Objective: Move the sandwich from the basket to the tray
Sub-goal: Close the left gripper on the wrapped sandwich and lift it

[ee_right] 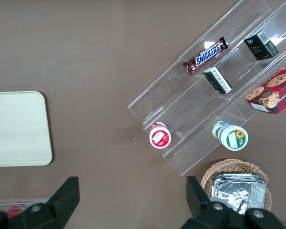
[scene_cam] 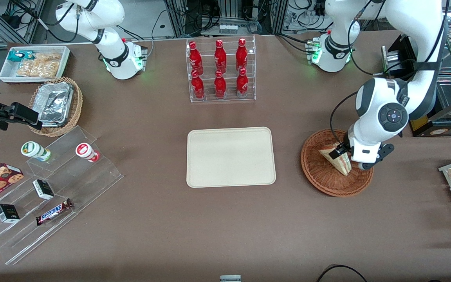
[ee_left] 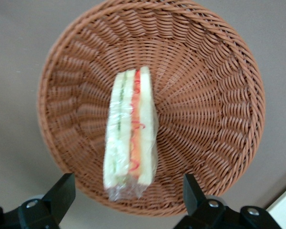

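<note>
Wrapped sandwich [ee_left: 131,136], gripper [ee_left: 128,200] above

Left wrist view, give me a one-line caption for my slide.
Open hand poised above the plastic-wrapped triangular white-bread sandwich lying in the round reddish-brown wicker basket.

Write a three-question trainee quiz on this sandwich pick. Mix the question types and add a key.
1. True or false: the sandwich lies in the basket.
2. The gripper is: A) open above the sandwich; B) shut on a bottle; C) over the tray.
3. What is on the tray?

Key
1. True.
2. A: its fingers stand apart on either side of the sandwich.
3. Nothing.
</note>
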Robot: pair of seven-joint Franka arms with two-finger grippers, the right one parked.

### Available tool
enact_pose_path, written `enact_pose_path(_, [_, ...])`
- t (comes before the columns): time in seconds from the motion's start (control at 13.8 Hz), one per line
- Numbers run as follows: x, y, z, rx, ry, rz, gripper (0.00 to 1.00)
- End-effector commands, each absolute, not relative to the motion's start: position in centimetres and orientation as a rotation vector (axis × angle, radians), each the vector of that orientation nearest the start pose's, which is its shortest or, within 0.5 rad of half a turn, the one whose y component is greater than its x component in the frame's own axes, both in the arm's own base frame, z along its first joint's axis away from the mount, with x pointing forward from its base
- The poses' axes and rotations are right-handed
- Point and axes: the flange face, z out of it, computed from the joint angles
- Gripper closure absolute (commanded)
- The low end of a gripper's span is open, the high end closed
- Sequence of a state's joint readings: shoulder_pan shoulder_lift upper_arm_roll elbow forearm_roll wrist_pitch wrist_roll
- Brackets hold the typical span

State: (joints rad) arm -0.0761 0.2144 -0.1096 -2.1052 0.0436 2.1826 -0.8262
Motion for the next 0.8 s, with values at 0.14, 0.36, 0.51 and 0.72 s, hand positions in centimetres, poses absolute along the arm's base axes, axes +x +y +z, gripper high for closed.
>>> enact_pose_path(0.14, [55.5, -10.2, 27.4, -2.925, -0.969, 0.183, 0.00])
enact_pose_path(0.36, [55.2, -9.7, 26.1, -2.912, -0.970, 0.216, 0.00])
enact_pose_path(0.51, [54.2, -9.5, 24.7, -2.898, -0.967, 0.251, 0.00])
enact_pose_path(0.72, [52.8, -8.9, 22.8, -2.909, -0.983, 0.221, 0.00])
